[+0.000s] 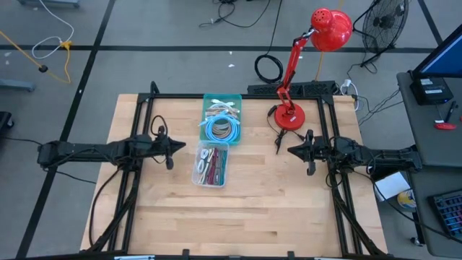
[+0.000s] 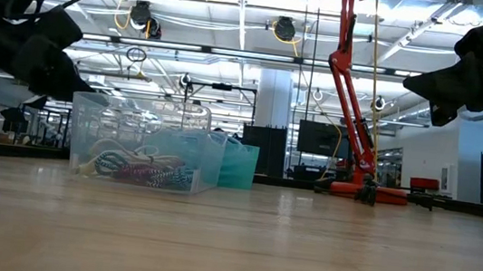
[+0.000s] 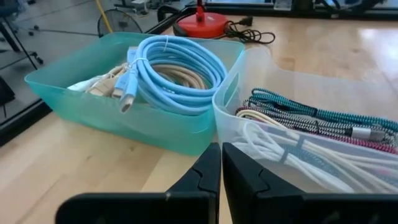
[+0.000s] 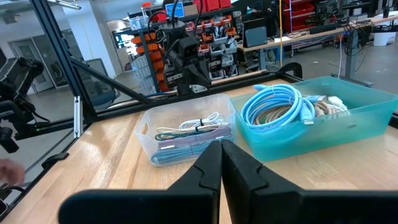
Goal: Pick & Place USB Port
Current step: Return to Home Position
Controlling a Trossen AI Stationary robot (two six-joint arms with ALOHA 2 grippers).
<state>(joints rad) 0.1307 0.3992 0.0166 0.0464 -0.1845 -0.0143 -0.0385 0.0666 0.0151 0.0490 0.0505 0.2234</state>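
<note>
Seen from above: left gripper (image 1: 173, 149) at 9 o'clock of the two bins, fingers (image 3: 205, 174) pressed flat together, gripping nothing, touching nothing. Same on the opposite side, with right gripper (image 1: 294, 151) at 3 o'clock of the bins, its dark fingers closed edge to edge, likewise empty. Both hanging well clear of the pale wooden table (image 1: 253, 217) in the low view.

Between the two, set end to end: blue bin (image 3: 124, 118) at 12 o'clock, transparent bin (image 2: 87, 127) at 6 o'clock.

Translucent teal plastic with rounded corners for the first. Inside it, a light-blue rolled USB cable (image 3: 180, 62) — smooth, glossy, wound in a neat ring — lying over a beige cable (image 3: 183, 78) coil.

Thin clear plastic with a handle slot in the end wall for the second. Inside it, a white tied USB cable (image 3: 292, 155) beside braided cables (image 3: 311, 115) in woven teal-and-black, white-and-black and red-and-black, one metal plug showing.

Red desk lamp (image 1: 290, 115) at 11 o'clock of the right gripper, near but apart: round base on the wood, jointed arm, domed shade.
</note>
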